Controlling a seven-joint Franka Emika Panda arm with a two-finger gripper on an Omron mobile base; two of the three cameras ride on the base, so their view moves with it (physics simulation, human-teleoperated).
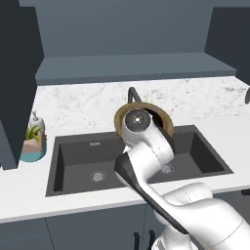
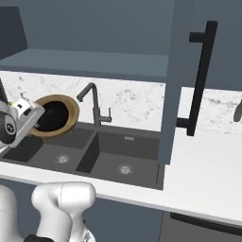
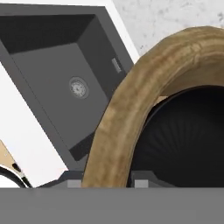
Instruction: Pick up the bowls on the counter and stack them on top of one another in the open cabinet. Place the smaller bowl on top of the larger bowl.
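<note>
Looks about halfway done. Smaller bowl point(image 3: 183, 135) already nested inside the larger bowl point(image 3: 131, 113), so the stacking part seems sorted, just not in the open cabinet point(image 1: 132, 68) yet. Gripper point(image 3: 105, 183) clamped on the wooden rim, finger tips either side of the wall, pair held tilted over the back edge of the sink point(image 1: 97, 156), roughly 12 o'clock from the arm. In the right base view, bowls point(image 2: 54, 116) at 9 o'clock of the faucet point(image 2: 94, 106). Cabinet shelf bare, up at 12 o'clock above the counter point(image 1: 73, 105). Left to do, probably: lift, reach up, set both on that shelf, let go. Plant pot point(image 1: 33, 146) off at 9 o'clock.
</note>
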